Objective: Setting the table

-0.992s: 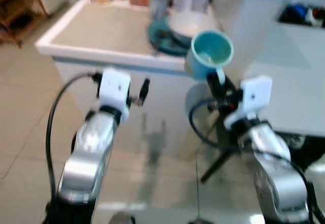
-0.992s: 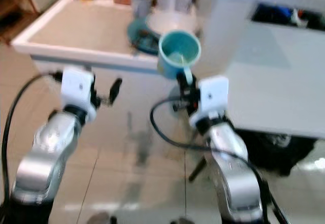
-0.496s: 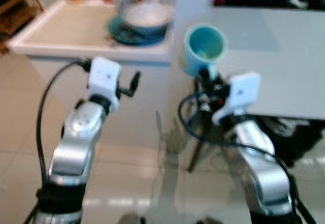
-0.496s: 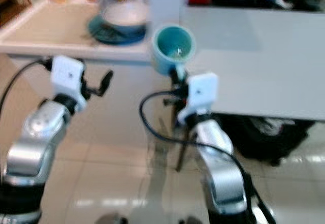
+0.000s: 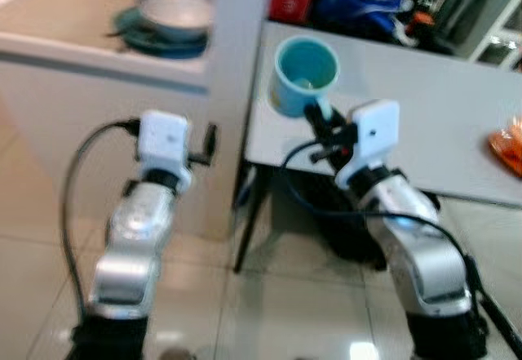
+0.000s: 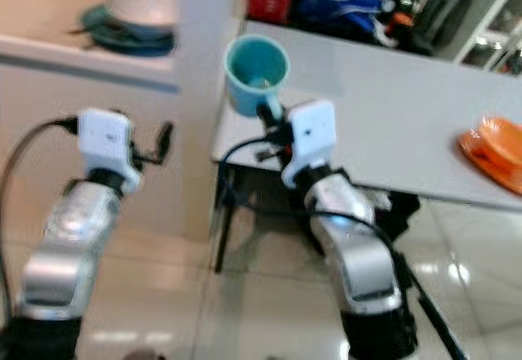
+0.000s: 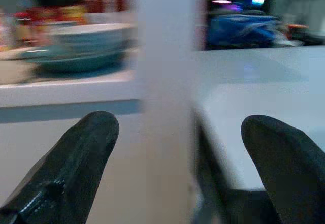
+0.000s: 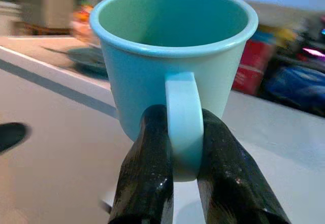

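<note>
My right gripper (image 5: pixel 319 117) is shut on the handle of a light blue mug (image 5: pixel 303 75), holding it upright above the near left corner of the grey table (image 5: pixel 424 123). In the right wrist view both black fingers (image 8: pixel 147 173) pinch the mug (image 8: pixel 172 66) handle. My left gripper (image 5: pixel 210 140) is raised in front of the white counter (image 5: pixel 98 50), its fingers (image 7: pixel 76 163) spread wide with nothing between them.
A white bowl on a teal plate (image 5: pixel 167 25) sits on the counter to the left. An orange dish (image 6: pixel 497 148) lies on the table at the far right. Red and blue clutter (image 5: pixel 342 9) stands behind the table. Glossy tiled floor (image 5: pixel 269 311) lies below.
The camera has swung right: the counter has slid left and the grey table now sits ahead. The mug stays held in my right gripper.
</note>
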